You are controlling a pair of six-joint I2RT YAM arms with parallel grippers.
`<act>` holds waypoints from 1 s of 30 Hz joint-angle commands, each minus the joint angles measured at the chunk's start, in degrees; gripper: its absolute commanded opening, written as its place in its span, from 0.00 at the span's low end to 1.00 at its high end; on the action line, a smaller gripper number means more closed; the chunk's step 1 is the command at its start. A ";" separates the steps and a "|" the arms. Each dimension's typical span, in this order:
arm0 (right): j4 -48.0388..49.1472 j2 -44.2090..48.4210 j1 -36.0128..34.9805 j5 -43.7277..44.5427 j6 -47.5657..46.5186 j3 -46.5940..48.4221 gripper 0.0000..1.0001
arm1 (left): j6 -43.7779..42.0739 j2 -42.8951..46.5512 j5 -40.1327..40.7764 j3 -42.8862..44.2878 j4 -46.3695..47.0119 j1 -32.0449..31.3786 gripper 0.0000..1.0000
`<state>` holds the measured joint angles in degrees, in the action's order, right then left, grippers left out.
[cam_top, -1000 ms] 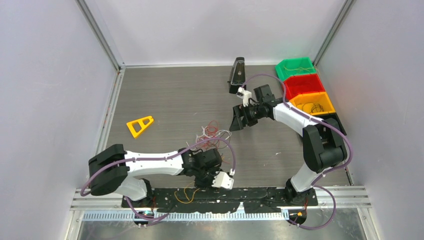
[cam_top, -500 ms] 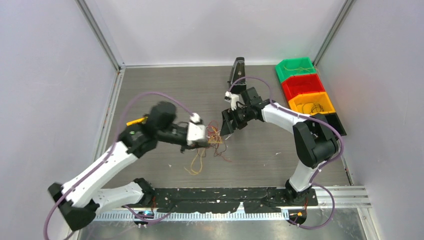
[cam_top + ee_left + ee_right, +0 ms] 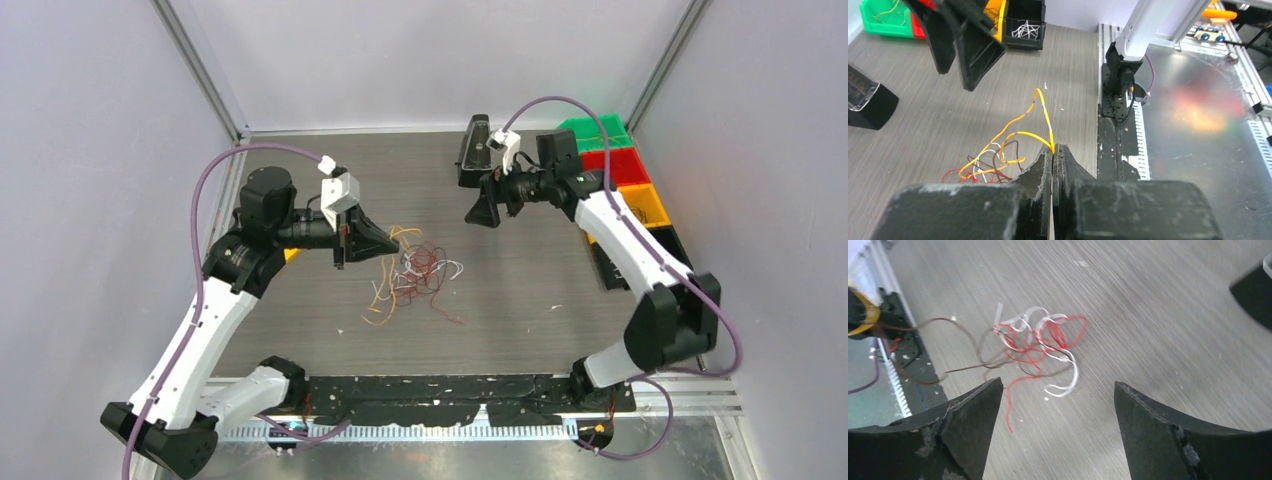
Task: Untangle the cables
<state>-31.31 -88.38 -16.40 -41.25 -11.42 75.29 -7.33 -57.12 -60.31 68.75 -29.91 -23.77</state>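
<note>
Pulling one yellow strand clear of the heap

Step in hand, as I read it: single out one wire w/ the left arm. Left fingers (image 3: 1047, 162) are clenched tight, nipping a yellow strand (image 3: 1042, 107) right at the tips. From the pinch it loops up, then trails back down into the pile. The arm is raised off the desk (image 3: 550, 290), at approx 9 o'clock of the pile in the top view.

The cables (image 3: 420, 270) lie on the desk near its centre: a loose knot of red, white, brown and orange/yellow, w/ a few tails running toward 7 o'clock. The yellow one doesn't look free yet; its far end goes in among the others, exact crossing too fine to tell.

Right fingers (image 3: 482, 212) are released, spread wide and grasping nothing. They hang above the desk at approx 1 o'clock of the pile, not touching it. The wrist view looks down on the red/white clump between them.

Bins (image 3: 655, 195) line the desk edge at approx 2 o'clock.

Next move, my guess: the right arm comes down and pins or grips the clump. The left then draws the yellow away toward 9 o'clock, slow. A fast tug prob drags the whole knot along or slips the thin wire from the pinch.
</note>
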 commanded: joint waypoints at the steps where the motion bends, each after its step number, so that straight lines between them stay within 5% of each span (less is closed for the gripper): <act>1: 7.63 10.96 -2.92 -10.35 1.86 -4.03 0.90 | 13.60 2.26 -1.21 -3.30 15.00 1.83 0.00; 9: 20.98 17.39 -13.51 -6.94 5.45 -13.86 0.96 | 18.10 0.70 -1.63 -2.04 17.76 4.30 0.00; 17: 43.85 2.71 -21.93 1.30 11.20 -13.04 0.98 | 25.89 1.34 -0.05 -2.26 25.20 5.54 0.00; 21: 48.13 -4.04 -22.83 6.44 14.28 -13.13 0.62 | 33.34 0.55 0.20 2.48 30.22 9.21 0.00; 24: 47.93 -7.43 -21.88 7.44 15.01 -13.75 0.25 | 38.28 -0.23 0.47 7.06 34.32 12.07 0.00; 26: 45.81 -8.75 -21.18 6.48 15.37 -13.54 0.14 | 39.95 -0.70 1.34 10.05 36.25 13.52 0.00; 30: 42.69 -9.28 -20.11 5.27 13.72 -15.04 0.07 | 40.89 -1.81 3.73 16.15 38.31 15.83 0.00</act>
<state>11.22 -97.95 -37.63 -36.40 2.90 61.06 29.32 -58.61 -59.07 78.41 0.14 -9.74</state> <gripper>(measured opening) 0.105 0.008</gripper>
